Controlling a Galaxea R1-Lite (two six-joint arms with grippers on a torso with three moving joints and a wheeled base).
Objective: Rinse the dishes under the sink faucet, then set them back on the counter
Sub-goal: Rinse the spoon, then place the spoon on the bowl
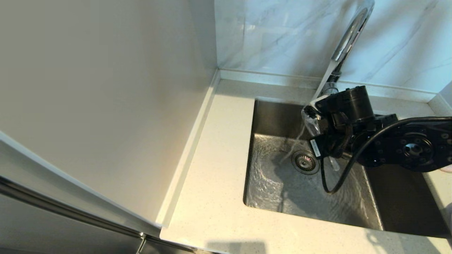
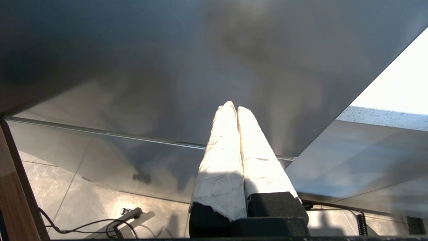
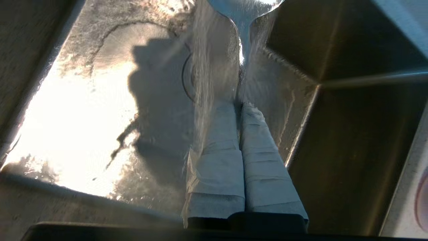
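Observation:
Water runs from the chrome sink faucet into the steel sink, and the basin floor is wet around the drain strainer. My right gripper reaches into the basin from the right. It is shut and empty, held in the stream; water sheets off the fingers. The lilac-pink plate lies on the counter right of the sink. The pink bowl is out of view. My left gripper is shut and empty, parked low, outside the head view.
The cream counter runs left of and in front of the sink, with a raised rim against a tall pale side wall. A marbled backsplash stands behind the faucet. A black cable hangs from the right arm into the basin.

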